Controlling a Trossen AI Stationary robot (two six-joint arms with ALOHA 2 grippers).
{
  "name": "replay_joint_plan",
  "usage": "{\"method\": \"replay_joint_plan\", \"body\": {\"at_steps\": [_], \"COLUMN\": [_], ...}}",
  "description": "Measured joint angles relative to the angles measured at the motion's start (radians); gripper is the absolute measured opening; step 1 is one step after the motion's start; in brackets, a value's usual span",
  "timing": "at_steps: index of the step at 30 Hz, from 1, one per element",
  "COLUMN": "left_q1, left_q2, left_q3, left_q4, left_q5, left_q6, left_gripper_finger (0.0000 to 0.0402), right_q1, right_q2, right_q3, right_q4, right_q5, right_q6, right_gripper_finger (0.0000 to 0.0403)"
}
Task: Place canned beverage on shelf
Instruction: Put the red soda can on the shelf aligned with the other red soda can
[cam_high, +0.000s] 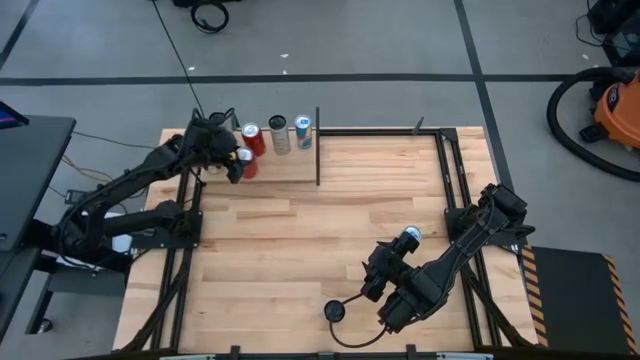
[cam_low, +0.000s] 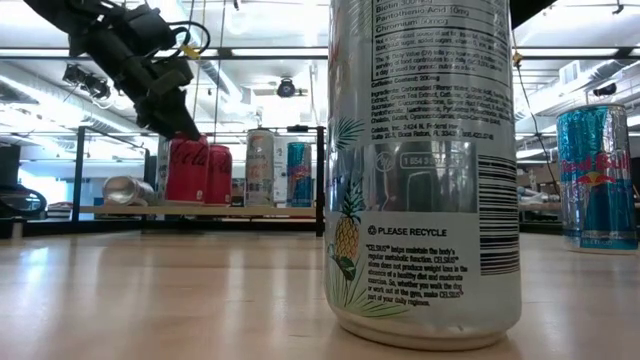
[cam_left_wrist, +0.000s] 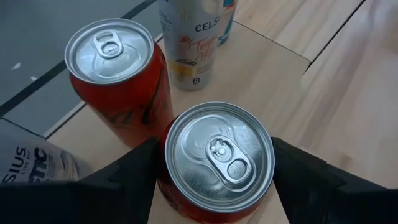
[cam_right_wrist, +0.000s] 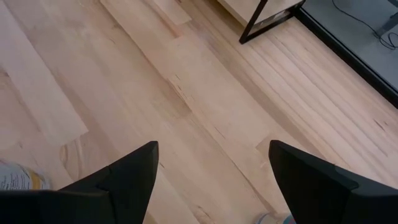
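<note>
The shelf (cam_high: 285, 168) stands at the table's far left. On its pale board are a red can (cam_high: 252, 138), a silver can (cam_high: 279, 135) and a blue can (cam_high: 303, 132), all upright. A second red can (cam_left_wrist: 217, 155) stands upright in front of them, with my left gripper (cam_left_wrist: 214, 149) shut on it. A pale can (cam_low: 125, 190) lies on its side at the shelf's left end. My right gripper (cam_right_wrist: 211, 180) hangs open over the near right of the table, holding nothing. My left gripper pinches the near red can between its two fingers, on opposite sides just below the top rim (cam_left_wrist: 168, 163). The fingers slant down from the table's left. The can is upright, its base at the shelf board (cam_low: 200, 209); whether it rests there I cannot tell.
A tall silver pineapple-print can (cam_low: 425, 170) stands on the table close to the low camera. A blue and silver can (cam_high: 410, 236) stands beside my right arm. Black shelf uprights (cam_high: 318, 145) and black frame rails (cam_high: 445, 170) border the tabletop.
</note>
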Motion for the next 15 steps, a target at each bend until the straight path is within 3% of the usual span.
{"method": "replay_joint_plan", "body": {"at_steps": [15], "left_q1": [-0.003], "left_q2": [0.069], "left_q3": [0.005], "left_q4": [0.058], "left_q5": [0.043], "left_q6": [-0.040], "left_gripper_finger": [0.0268], "right_q1": [0.000], "right_q2": [0.000], "right_q3": [0.000], "right_q4": [0.001], "right_q5": [0.003], "right_q6": [0.000], "right_gripper_finger": [0.0313]}}
